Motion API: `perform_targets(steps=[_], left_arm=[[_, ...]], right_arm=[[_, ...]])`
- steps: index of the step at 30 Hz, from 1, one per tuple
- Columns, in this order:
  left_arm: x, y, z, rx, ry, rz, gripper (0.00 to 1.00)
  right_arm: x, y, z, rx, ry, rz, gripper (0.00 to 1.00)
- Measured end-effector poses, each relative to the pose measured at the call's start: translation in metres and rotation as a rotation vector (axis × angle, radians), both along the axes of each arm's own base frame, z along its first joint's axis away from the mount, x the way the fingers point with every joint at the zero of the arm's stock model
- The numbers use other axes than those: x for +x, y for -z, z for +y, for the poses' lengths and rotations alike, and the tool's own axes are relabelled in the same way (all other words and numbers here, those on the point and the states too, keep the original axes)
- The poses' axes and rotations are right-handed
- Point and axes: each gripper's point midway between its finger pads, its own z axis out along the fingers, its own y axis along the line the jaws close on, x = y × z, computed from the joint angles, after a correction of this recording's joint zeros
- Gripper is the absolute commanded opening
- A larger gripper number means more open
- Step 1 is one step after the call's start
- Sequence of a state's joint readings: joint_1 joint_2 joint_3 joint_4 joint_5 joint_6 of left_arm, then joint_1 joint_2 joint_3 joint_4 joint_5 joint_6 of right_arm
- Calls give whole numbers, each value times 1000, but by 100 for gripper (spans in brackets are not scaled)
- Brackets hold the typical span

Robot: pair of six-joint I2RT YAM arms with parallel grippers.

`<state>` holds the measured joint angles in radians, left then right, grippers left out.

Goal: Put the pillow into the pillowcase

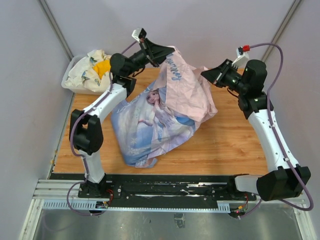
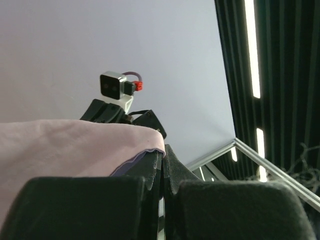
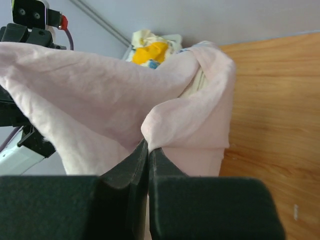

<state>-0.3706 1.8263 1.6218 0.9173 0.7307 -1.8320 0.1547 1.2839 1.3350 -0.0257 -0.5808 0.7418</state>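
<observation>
Top view: pillowcase (image 1: 160, 115) heaped on tabletop (image 1: 225, 145), far pink edge held up at 2 points. Limp, light, soft cloth; judged best gripped at opening hem. No pillow seen; cannot tell whether inside bulge.

Left wrist: left pincer (image 2: 162, 152) clamped on pink hem.

Right wrist: right pincer (image 3: 148, 146) clamped on pink fold.

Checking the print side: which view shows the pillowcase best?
Top external: the whole pillowcase, blue print and pink reverse, held between the left gripper and right gripper. Wrist views show only pinched pink fabric.
</observation>
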Motion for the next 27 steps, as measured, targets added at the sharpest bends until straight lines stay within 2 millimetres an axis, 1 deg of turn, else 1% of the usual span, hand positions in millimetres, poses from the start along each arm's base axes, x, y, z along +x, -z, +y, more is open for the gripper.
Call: perform_targets(steps=[5, 6, 7, 8, 11, 12, 14, 17, 18, 20, 21, 22, 23, 26, 27], left_arm=[[17, 48, -48, 23, 78, 73, 0], [21, 61, -59, 30, 97, 94, 0], [22, 69, -67, 33, 110, 108, 0], [25, 81, -76, 39, 128, 131, 0], [30, 104, -96, 53, 160, 171, 0], [31, 110, -100, 57, 167, 181, 0], [32, 121, -109, 64, 180, 196, 0], [34, 136, -121, 76, 197, 214, 0], [35, 141, -125, 80, 202, 220, 0], [37, 153, -135, 88, 217, 232, 1], [37, 158, -140, 94, 227, 237, 4], [38, 163, -146, 103, 235, 242, 9], [37, 168, -152, 115, 243, 249, 20], [36, 182, -168, 163, 259, 258, 40], [35, 188, -175, 190, 261, 266, 42]], right_arm=[[-1, 27, -36, -73, 134, 54, 4], [-2, 33, -41, -84, 154, 67, 4], [-2, 39, -47, -98, 174, 79, 5], [-2, 46, -52, -114, 193, 94, 7], [-1, 68, -63, -163, 244, 143, 8], [-1, 74, -66, -179, 257, 156, 13], [0, 85, -73, -199, 284, 180, 31], [2, 92, -88, -225, 339, 197, 38], [3, 94, -91, -230, 354, 203, 42], [2, 97, -95, -240, 376, 211, 44], [1, 99, -97, -244, 388, 214, 44], [0, 99, -99, -246, 398, 215, 44], [-1, 98, -100, -249, 406, 215, 45], [-7, 90, -107, -253, 443, 198, 53], [-10, 86, -108, -253, 454, 185, 53]])
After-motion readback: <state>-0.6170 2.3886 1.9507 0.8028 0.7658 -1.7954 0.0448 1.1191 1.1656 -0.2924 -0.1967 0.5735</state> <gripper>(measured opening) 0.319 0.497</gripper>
